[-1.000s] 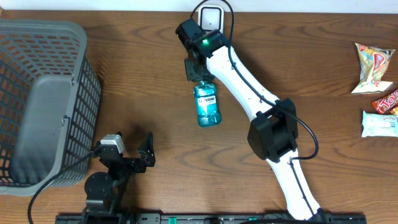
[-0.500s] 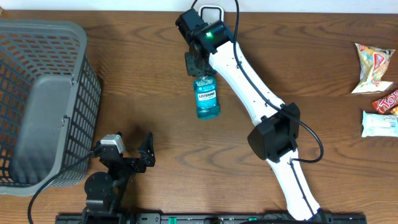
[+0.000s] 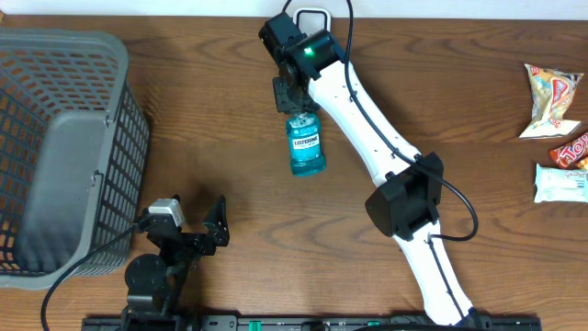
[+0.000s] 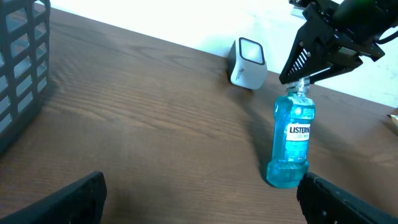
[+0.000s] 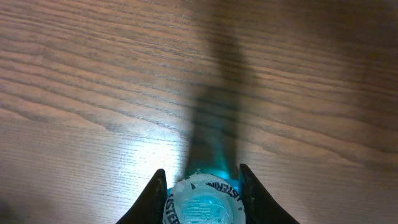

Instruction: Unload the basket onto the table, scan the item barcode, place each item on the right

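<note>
My right hand is pinched on the cap of the mouthwash bottle, upright near the scanner — left hand wide open, empty. With so small a grip the bottle could twist or slip, and its barcode probably isn't facing the scanner.

A dark brown wood-grain table meets a plain white wall at its far edge.
</note>
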Robot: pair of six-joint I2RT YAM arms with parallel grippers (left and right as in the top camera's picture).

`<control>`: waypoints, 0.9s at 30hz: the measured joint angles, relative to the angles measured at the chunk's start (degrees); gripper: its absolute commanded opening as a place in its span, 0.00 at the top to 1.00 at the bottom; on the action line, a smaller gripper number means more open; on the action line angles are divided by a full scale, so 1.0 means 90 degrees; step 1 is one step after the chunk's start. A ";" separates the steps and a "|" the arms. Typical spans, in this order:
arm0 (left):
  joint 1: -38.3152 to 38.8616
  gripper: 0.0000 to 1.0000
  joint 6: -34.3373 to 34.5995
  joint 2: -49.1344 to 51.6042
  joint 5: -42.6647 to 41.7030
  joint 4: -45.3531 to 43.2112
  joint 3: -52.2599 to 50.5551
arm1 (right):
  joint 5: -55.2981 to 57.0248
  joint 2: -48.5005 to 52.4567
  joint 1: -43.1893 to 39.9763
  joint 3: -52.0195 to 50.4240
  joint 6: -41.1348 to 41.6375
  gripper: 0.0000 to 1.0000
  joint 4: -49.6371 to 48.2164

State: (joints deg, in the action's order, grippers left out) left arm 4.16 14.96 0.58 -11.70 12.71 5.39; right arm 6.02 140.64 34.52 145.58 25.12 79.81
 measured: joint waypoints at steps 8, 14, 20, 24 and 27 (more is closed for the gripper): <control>0.0000 0.02 0.0000 0.0000 0.0000 0.0000 0.0000 | 0.0000 0.0000 0.0015 0.0002 0.0000 0.96 0.0041; 0.0000 0.02 0.0000 0.0000 0.0000 0.0000 0.0000 | 0.0000 -0.0002 0.0015 0.0005 0.0000 0.96 0.0039; 0.0000 0.02 0.0000 0.0000 0.0000 0.0000 0.0000 | -0.0002 -0.0068 0.0015 0.0005 0.0000 0.96 0.0034; 0.0000 0.02 0.0000 0.0000 0.0000 0.0000 0.0000 | 0.0000 -0.0192 0.0015 0.0005 0.0000 0.96 0.0015; 0.0000 0.02 0.0000 0.0000 0.0000 0.0000 0.0000 | 0.0000 -0.0265 0.0015 0.0019 0.0000 0.96 -0.0039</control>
State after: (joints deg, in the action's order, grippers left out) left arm 4.16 14.96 0.58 -11.70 12.71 5.39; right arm 6.02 138.26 34.65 145.75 25.12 79.46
